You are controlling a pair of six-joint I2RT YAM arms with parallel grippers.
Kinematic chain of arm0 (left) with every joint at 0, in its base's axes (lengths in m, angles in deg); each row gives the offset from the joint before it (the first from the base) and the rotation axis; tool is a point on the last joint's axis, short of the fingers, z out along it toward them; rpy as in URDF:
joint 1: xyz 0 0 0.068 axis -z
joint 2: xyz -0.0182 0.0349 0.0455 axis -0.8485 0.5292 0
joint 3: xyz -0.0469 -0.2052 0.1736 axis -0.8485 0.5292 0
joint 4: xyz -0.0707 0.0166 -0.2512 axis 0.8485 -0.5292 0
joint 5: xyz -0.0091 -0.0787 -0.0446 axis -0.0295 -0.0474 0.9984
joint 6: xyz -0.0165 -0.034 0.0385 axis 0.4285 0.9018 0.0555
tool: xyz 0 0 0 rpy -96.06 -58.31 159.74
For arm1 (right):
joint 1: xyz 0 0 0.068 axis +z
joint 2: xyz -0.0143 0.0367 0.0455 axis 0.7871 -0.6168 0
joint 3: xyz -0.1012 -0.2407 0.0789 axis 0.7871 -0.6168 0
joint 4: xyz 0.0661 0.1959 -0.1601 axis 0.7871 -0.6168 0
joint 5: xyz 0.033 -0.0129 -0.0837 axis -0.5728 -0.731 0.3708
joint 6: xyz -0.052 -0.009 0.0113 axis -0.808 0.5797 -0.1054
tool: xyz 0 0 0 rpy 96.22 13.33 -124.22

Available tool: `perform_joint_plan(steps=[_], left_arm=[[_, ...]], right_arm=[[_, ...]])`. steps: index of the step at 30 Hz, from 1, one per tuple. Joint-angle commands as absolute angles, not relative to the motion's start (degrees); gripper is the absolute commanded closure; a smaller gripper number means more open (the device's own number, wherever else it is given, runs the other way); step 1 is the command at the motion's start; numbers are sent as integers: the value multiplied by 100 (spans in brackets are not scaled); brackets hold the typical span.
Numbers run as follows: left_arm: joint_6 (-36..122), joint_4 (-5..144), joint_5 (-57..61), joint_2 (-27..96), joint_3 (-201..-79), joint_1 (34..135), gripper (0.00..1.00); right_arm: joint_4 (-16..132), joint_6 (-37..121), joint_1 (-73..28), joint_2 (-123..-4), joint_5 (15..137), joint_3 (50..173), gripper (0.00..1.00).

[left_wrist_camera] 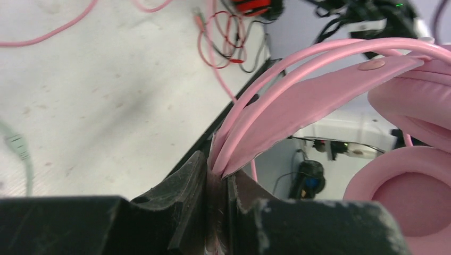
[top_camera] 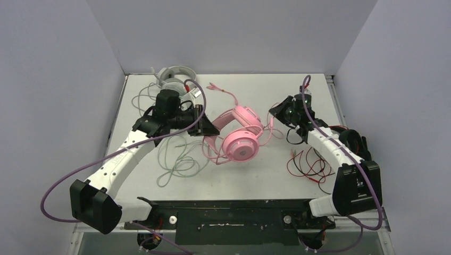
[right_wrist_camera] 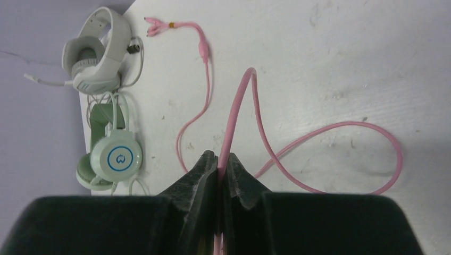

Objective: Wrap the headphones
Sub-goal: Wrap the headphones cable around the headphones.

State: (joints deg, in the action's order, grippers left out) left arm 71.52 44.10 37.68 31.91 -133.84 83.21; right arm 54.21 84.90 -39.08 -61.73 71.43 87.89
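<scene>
Top view: pink headphones (top_camera: 242,135) hung above table (top_camera: 239,180) centre, left gripper (top_camera: 211,129) and right gripper (top_camera: 274,112) flanking.
Left wrist: left gripper clenched on headband (left_wrist_camera: 319,90), likely as anchor.
Right wrist: right gripper pinched pink cable (right_wrist_camera: 234,114), likely for winding.

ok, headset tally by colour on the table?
pink headset: 1
grey-white headset: 1
mint green headset: 1
black-and-red headset: 1
Total: 4
</scene>
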Motion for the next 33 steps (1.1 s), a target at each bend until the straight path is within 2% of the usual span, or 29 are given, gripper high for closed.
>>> perform_joint_plan(steps=[1, 14, 22, 27, 33], left_arm=[[6155, 3756, 3125, 3041, -13609, 8401, 100], [4151, 3964, 1411, 2622, -12861, 9487, 100], [3797, 4356, 1468, 2694, -12447, 9793, 100], [3586, 4198, 828, 2925, -12412, 9934, 100], [3456, 4031, -507, 3322, -12486, 10229, 100]], right_arm=[[5498, 8145, -4314, -6411, 6817, 9379, 100], [5243, 7913, -4898, -7010, 6480, 10752, 100], [5089, 7804, -4905, -7082, 6380, 11223, 100], [4978, 7732, -4927, -7060, 6315, 11447, 100], [4830, 7696, -4945, -7055, 6199, 11774, 100]])
